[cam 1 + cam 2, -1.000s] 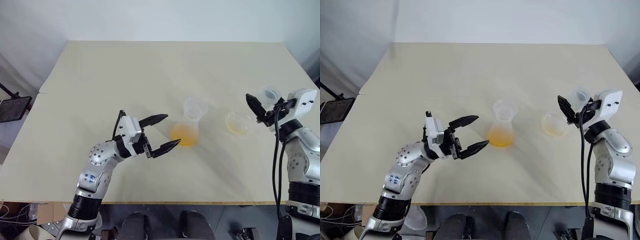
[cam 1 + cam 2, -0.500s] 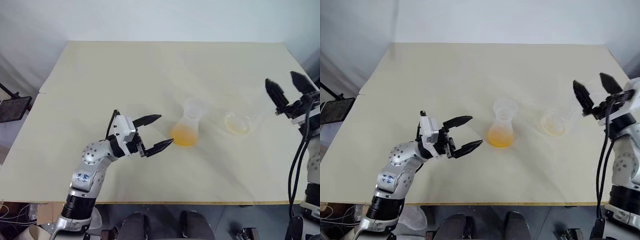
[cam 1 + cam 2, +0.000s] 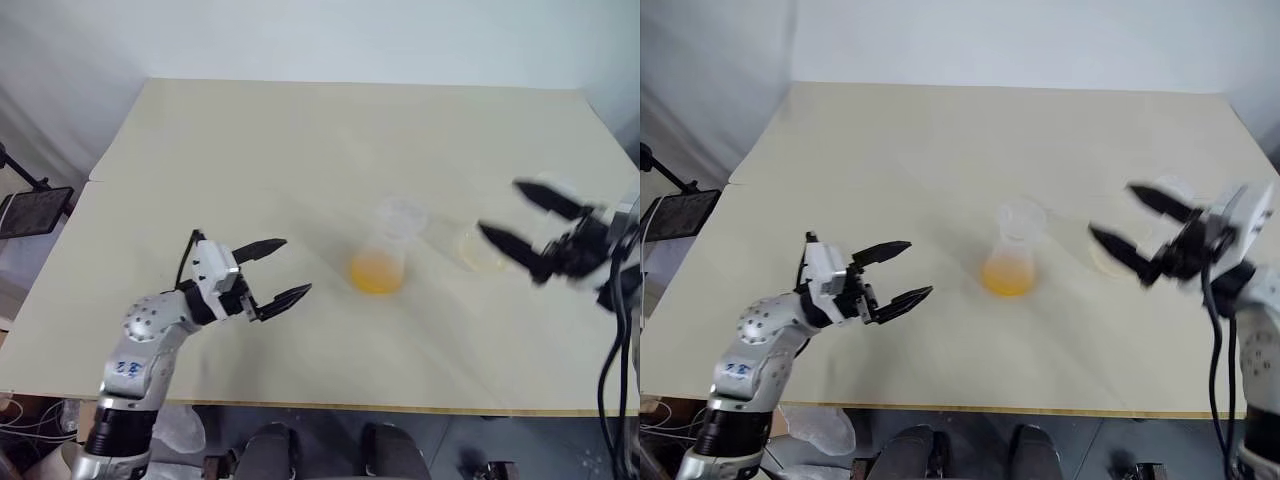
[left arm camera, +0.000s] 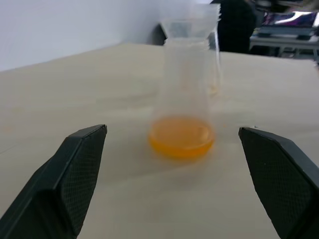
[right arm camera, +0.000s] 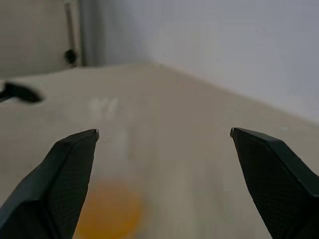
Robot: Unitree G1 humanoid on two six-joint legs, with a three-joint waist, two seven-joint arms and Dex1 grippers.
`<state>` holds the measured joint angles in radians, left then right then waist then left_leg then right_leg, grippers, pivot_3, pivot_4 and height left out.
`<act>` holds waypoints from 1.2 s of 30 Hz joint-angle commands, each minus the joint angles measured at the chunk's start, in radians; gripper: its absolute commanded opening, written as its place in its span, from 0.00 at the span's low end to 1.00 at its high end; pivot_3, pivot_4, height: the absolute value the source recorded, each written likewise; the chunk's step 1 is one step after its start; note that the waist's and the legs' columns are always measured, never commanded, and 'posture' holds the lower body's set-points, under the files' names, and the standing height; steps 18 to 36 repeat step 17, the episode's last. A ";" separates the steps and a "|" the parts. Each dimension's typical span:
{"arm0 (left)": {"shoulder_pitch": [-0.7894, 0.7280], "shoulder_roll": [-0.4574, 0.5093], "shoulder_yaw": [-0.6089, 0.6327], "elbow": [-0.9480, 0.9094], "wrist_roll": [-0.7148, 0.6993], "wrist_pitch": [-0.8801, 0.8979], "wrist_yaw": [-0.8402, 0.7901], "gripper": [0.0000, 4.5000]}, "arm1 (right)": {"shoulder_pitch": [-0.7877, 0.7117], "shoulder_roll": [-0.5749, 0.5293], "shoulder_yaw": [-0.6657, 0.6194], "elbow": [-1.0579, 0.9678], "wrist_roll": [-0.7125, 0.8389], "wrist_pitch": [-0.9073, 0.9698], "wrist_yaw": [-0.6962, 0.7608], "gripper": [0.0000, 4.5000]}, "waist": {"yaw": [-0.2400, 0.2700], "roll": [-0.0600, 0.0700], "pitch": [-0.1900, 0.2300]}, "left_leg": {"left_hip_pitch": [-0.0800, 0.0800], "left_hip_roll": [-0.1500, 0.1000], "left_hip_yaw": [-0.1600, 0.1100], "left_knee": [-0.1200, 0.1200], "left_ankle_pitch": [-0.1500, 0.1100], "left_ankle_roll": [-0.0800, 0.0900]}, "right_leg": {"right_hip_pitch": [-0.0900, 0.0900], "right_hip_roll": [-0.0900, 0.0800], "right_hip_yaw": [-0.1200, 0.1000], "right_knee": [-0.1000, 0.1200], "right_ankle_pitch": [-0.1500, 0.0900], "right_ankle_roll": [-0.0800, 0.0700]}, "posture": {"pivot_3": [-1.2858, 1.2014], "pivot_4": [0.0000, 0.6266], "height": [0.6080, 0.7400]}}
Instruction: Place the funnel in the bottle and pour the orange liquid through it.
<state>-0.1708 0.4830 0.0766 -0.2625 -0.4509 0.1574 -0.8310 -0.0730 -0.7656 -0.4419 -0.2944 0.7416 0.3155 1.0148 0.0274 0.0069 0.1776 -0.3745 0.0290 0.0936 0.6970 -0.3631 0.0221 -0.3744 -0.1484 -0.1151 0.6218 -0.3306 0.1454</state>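
Item: small clear flask-shaped bottle (image 3: 381, 258), standing upright near the middle of the pale beige tabletop (image 3: 300, 150), toward its front edge, with the near-invisible clear plastic funnel (image 4: 190, 21) seated in its mouth and the translucent orange liquid (image 4: 182, 137) pooled in its conical base. A clear container (image 3: 478, 250), apparently emptied, sits closer to the tabletop's right edge. Both the left gripper (image 3: 272, 272) and right gripper (image 3: 522, 222) stand wide open and hold nothing; the task looks essentially complete.

orange liquid (image 4: 181, 138) (translucent), beige table (image 3: 300, 140)
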 commanded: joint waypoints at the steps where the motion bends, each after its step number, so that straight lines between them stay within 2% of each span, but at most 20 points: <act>1: 0.031 0.017 0.045 -0.052 -0.011 -0.011 0.017 1.00 | 0.134 -0.035 0.015 -0.026 -0.094 -0.170 0.202 0.99 | 0.000 0.000 0.000 | 0.000 -0.001 0.000 0.000 0.000 0.000 | 0.001 0.000 0.000 -0.001 0.000 0.000 | 0.52 0.24 1.00; 4: 0.051 0.027 0.053 -0.054 0.011 -0.023 0.025 1.00 | 0.174 -0.020 0.036 0.017 -0.128 -0.237 0.254 0.99 | -0.006 -0.001 0.001 | 0.003 0.000 0.002 0.000 0.000 0.000 | 0.003 0.000 0.000 -0.002 0.000 0.000 | 0.52 0.24 1.00; 10: 0.096 0.057 0.058 -0.040 0.110 -0.045 0.083 1.00 | 0.197 0.003 0.032 0.233 -0.212 -0.450 0.342 0.99 | -0.006 -0.001 0.001 | 0.005 0.001 0.004 0.000 0.000 -0.001 | 0.003 0.001 0.002 -0.002 0.000 0.000 | 0.52 0.24 1.00; 13: 0.111 0.073 0.080 -0.031 0.110 -0.050 0.084 1.00 | 0.214 -0.002 0.030 0.274 -0.219 -0.510 0.370 0.99 | -0.003 -0.001 0.001 | 0.005 0.001 0.004 0.000 0.000 0.000 | 0.003 0.001 0.002 -0.002 0.000 0.000 | 0.52 0.24 1.00; 36: 0.107 0.066 0.096 -0.030 0.090 -0.035 0.098 1.00 | 0.198 0.004 0.029 0.307 -0.218 -0.536 0.346 0.99 | -0.004 -0.001 0.001 | 0.005 0.001 0.004 0.001 0.000 -0.001 | 0.003 0.001 0.002 -0.002 0.000 0.000 | 0.52 0.24 1.00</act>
